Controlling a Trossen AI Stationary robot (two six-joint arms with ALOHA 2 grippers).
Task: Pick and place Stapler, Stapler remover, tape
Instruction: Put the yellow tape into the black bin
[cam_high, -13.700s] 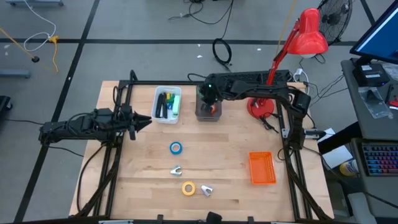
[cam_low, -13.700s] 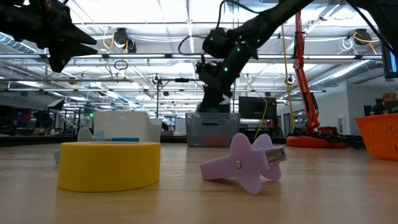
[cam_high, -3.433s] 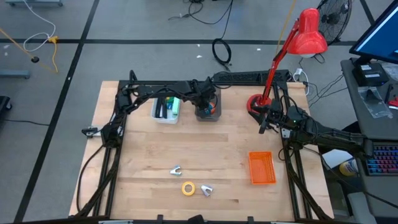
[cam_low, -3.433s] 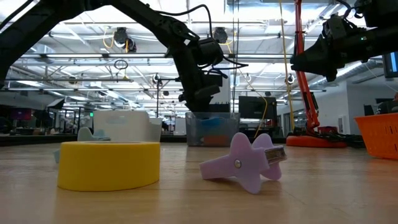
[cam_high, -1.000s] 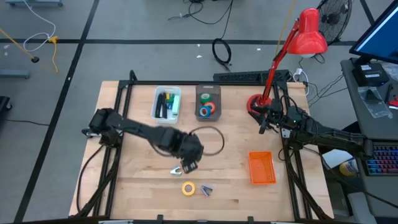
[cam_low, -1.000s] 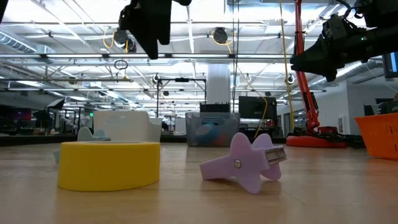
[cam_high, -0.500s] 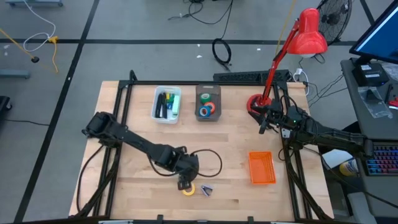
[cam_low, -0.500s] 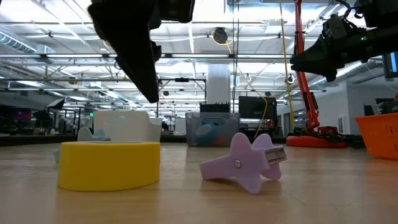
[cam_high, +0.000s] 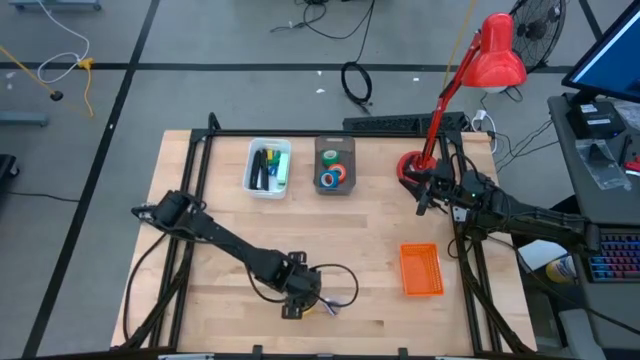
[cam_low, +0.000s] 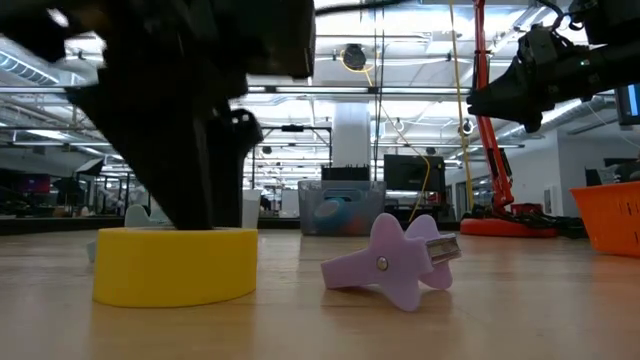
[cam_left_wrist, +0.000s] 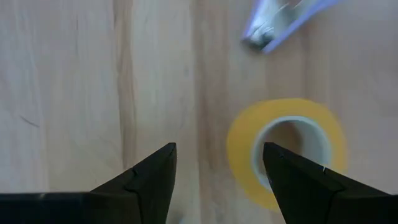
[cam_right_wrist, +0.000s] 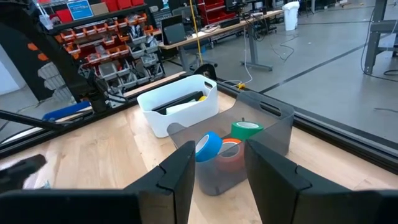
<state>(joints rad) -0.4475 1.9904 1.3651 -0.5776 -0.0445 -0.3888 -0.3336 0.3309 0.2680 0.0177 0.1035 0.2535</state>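
Fingers spread, the left gripper (cam_left_wrist: 217, 180) hangs over the near table edge, one finger overlapping the yellow tape (cam_left_wrist: 283, 149); the right gripper (cam_high: 424, 200), parted and empty, waits far right.

Site: robotics lab/workshop | Evidence: parts shelves (cam_right_wrist: 93, 46), workbenches (cam_right_wrist: 205, 31), ceiling strip lights (cam_low: 300, 40), floor cables (cam_high: 355, 82)

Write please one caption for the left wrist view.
Open left gripper descends over the table; yellow tape under one finger, remover beyond.
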